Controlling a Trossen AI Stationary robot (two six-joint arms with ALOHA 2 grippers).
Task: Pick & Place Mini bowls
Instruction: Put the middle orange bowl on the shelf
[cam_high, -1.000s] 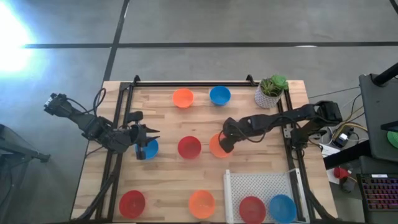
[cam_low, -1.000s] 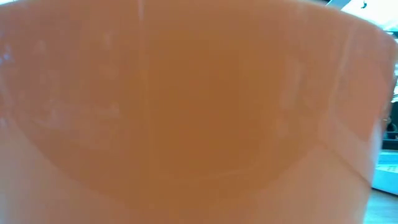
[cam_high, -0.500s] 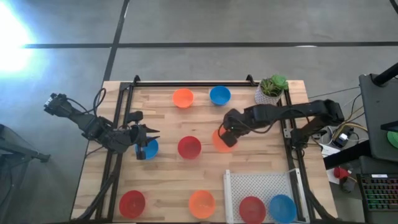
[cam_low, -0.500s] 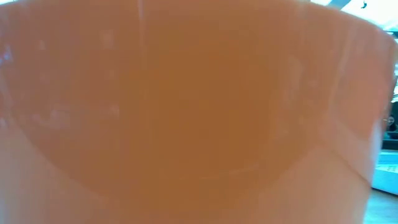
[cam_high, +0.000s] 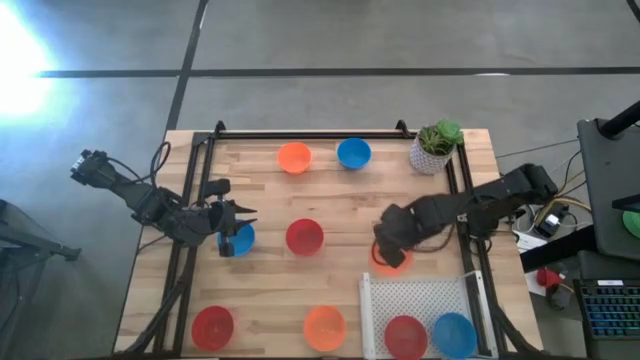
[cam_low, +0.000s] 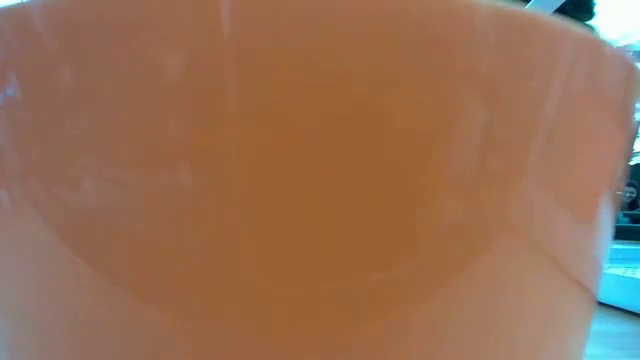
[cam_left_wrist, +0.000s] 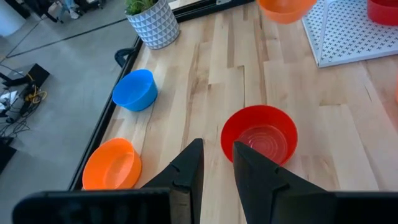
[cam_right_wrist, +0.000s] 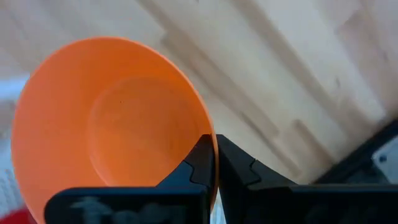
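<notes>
Grey concrete floor surrounds a pale wooden slatted table (cam_high: 270, 270) edged by a black metal frame (cam_high: 300, 132). Small round plastic bowls sit scattered over it.

Far row: an orange plastic bowl (cam_high: 294, 157) and a blue plastic bowl (cam_high: 353, 154) side by side, with a white patterned pot holding a green plant (cam_high: 433, 148) at the far right corner.

Middle row: a red plastic bowl (cam_high: 304, 237) at centre; a second blue bowl (cam_high: 240, 238) to its left, partly under the left arm.

Near edge: a red bowl (cam_high: 212, 326) at the left, an orange bowl (cam_high: 324, 327) at centre (this one fills the whole low view). A white perforated tray (cam_high: 415, 297) at the near right holds one red bowl (cam_high: 405, 335) and one blue bowl (cam_high: 454, 335), just beside each other.

Right gripper (cam_right_wrist: 214, 163): fingers clamped on the rim of an orange mini bowl (cam_high: 391, 258), one finger inside the rim and one outside. The bowl hangs right of the central red bowl, just beyond the tray's far edge, above the wood.

Left gripper (cam_left_wrist: 216, 163): at the table's left side over the second blue bowl, fingers slightly apart with nothing between them, pointing toward the central red bowl.
</notes>
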